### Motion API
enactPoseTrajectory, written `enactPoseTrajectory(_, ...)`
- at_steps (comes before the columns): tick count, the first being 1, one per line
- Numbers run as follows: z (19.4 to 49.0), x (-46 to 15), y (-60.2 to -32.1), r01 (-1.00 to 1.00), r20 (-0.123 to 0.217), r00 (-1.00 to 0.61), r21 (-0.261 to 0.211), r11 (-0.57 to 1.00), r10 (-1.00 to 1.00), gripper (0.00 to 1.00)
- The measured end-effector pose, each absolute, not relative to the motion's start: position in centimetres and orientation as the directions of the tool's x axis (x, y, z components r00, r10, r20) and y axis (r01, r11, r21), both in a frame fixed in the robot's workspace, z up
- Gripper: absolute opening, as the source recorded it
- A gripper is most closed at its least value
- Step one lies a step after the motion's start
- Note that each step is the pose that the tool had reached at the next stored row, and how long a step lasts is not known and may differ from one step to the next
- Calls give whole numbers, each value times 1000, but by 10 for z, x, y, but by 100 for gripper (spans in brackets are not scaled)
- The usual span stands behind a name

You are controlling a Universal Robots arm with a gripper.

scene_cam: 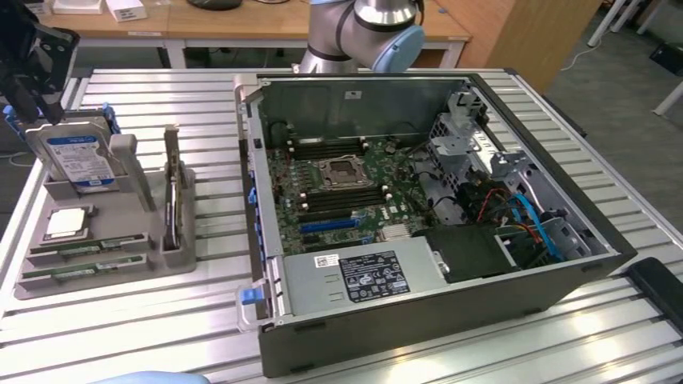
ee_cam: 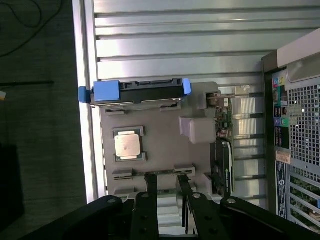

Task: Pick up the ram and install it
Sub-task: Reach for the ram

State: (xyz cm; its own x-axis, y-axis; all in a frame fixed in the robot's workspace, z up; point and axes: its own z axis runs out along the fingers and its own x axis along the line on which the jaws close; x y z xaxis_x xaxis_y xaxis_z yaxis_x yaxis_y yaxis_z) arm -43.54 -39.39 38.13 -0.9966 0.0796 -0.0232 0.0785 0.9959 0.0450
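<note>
We see the claw [ee_cam: 167, 192] spread, with nothing between its fingers, hanging over the grey tray [scene_cam: 144, 232] at the exterior view's left of the worktop [scene_cam: 128, 328]. Two ram sticks sit in slots at the tray's near end, just beside the processor [scene_cam: 66, 222]. The open computer case [scene_cam: 427, 336] stands to the right.

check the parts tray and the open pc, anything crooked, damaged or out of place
Nothing stands out. The hard drive stands in its slot in the grey tray, the processor lies flat in its recess, and two ram sticks sit in their slots. The open computer case shows no loose parts.
</note>
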Motion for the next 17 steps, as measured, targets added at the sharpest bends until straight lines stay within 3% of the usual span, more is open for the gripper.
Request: enactPoseTrajectory(17,370,-436,-394,79,-23,-997,45,996,80,29)
